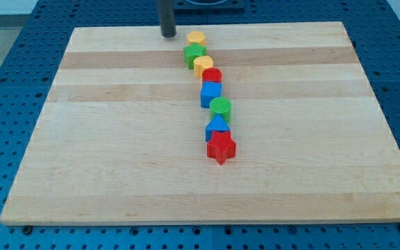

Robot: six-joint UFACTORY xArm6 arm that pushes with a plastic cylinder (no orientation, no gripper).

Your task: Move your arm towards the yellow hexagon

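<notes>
The blocks lie in a winding line down the middle of the wooden board [103,139]. At the line's top end is a yellow block [196,37] that looks like the hexagon. Below it come a green block [194,53], a second yellow block [203,65] whose shape is unclear, a red cylinder [212,75], a blue cube [211,94], a green cylinder [221,106], a blue triangle [218,127] and a red star [221,147]. My tip [167,35] is moving near the board's top edge, a short way to the left of the top yellow block and apart from it.
The board lies on a blue perforated table [5,83] that shows on all sides of it. The rod runs up out of the view's top edge.
</notes>
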